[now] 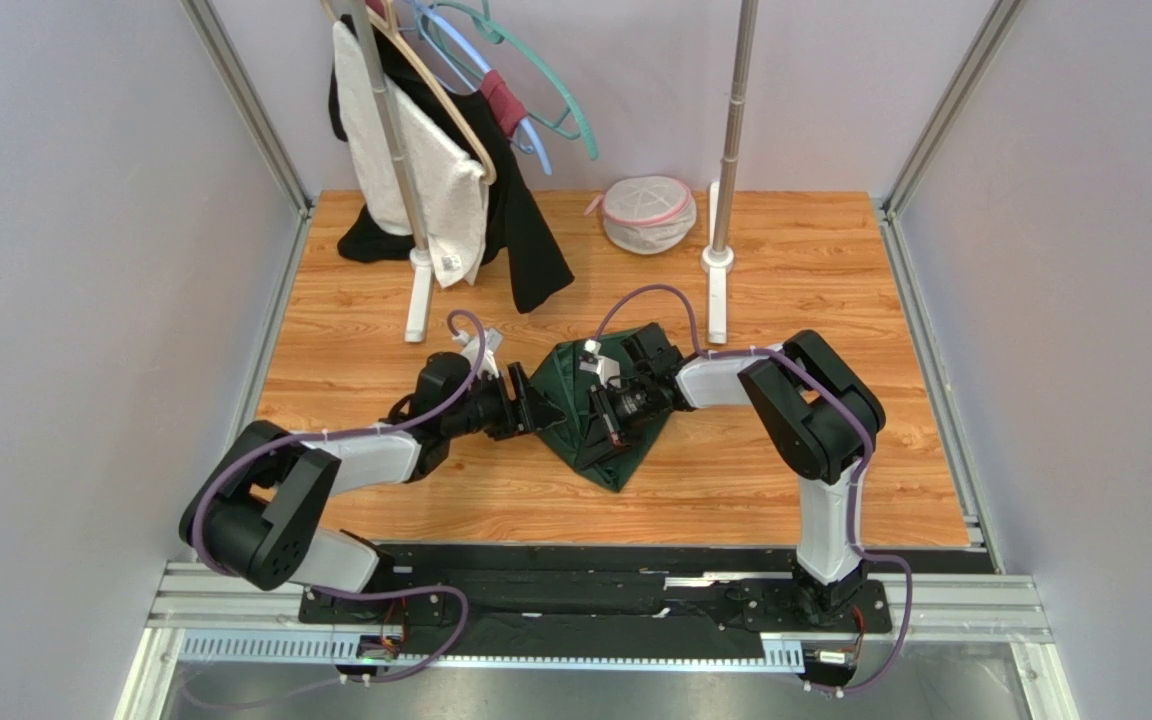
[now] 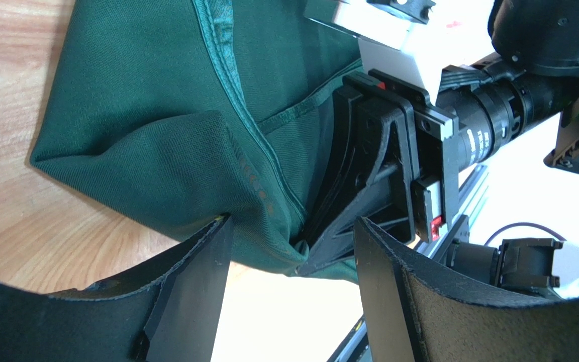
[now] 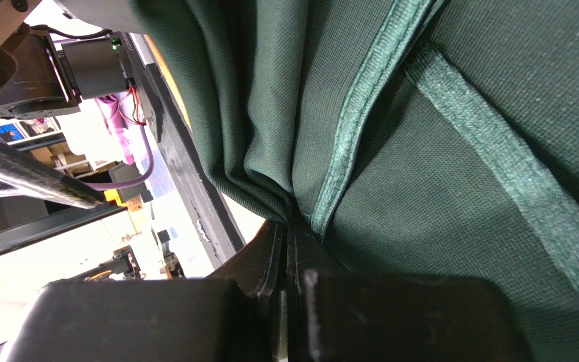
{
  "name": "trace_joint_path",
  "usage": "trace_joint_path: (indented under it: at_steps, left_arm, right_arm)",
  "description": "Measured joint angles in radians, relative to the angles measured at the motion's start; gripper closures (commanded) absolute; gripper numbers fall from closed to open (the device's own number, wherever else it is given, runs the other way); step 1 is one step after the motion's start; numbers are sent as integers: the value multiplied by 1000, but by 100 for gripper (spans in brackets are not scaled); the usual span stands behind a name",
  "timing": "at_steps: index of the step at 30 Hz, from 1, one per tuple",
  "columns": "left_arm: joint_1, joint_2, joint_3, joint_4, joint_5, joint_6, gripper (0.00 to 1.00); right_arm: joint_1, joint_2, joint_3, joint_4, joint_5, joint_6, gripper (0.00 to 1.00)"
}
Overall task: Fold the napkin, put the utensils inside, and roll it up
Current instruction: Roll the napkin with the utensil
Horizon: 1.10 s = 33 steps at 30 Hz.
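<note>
The dark green napkin (image 1: pixel 600 435) lies bunched at the middle of the wooden table, partly lifted. My right gripper (image 1: pixel 615 422) is shut on a gathered fold by the napkin's hem (image 3: pixel 360 113), its jaws pressed together over the cloth (image 3: pixel 291 232). My left gripper (image 1: pixel 531 408) stands open at the napkin's left side. A hanging corner of the napkin (image 2: pixel 194 166) dips between its two fingers (image 2: pixel 194 294) without being pinched. The right gripper (image 2: pixel 323 240) shows in the left wrist view, just beyond that corner. The utensils are out of view.
A clothes rack (image 1: pixel 420 285) stands at the back left with a white towel (image 1: pixel 432 173), black garments (image 1: pixel 530 225) and hangers. Its second pole (image 1: pixel 719 225) rises at the back centre beside a pink-rimmed mesh bag (image 1: pixel 648 213). Grey walls close in both sides.
</note>
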Motion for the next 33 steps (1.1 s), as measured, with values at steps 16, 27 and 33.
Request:
trace_joint_path:
  at_steps: [16,27,33]
  left_arm:
    - [-3,144,0,130,-13,3,32]
    - [-5,190,16,182,-22,-1,32]
    - [-5,204,35,173,-28,-5,32]
  right_arm:
    - [0,-2,0,-2,13,0,70]
    - [6,-178,0,-92,204,-9,49]
    - [121,-324,0,-159,483,-84,45]
